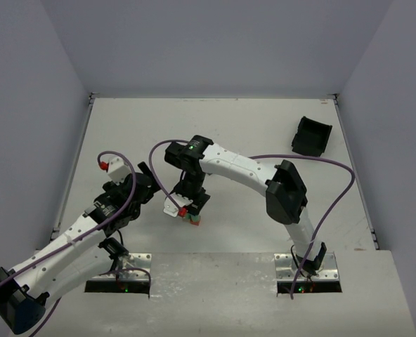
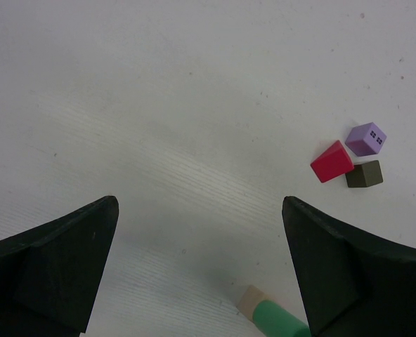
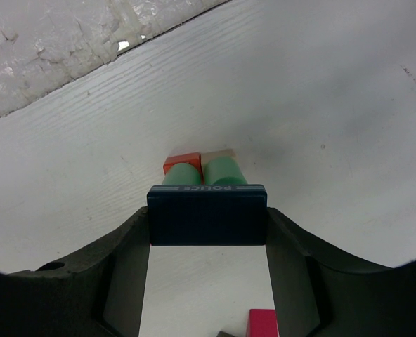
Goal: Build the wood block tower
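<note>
Navy block (image 3: 206, 214) marked POLICE is pinched in my right tool (image 3: 208, 226), jaws part open around it. It lies across two green cylinders (image 3: 225, 172) standing on a red block (image 3: 182, 163) and a tan block (image 3: 218, 154): that's the tower (image 1: 192, 219), front-middle of the desk (image 1: 229, 119). Can't tell if navy touches the cylinders. Pink block (image 3: 263, 323) lies under that tool. My left tool (image 2: 199, 210) gapes wide, holding nothing; purple cube (image 2: 366, 138), loose red block (image 2: 332, 161) and dark olive cube (image 2: 364, 174) cluster at right of its view.

White table (image 1: 250, 119): black bin (image 1: 311, 135) far right; purple cube (image 2: 366, 138), red block (image 2: 332, 161), dark block (image 2: 364, 173) (perhaps olive) clustered together.
</note>
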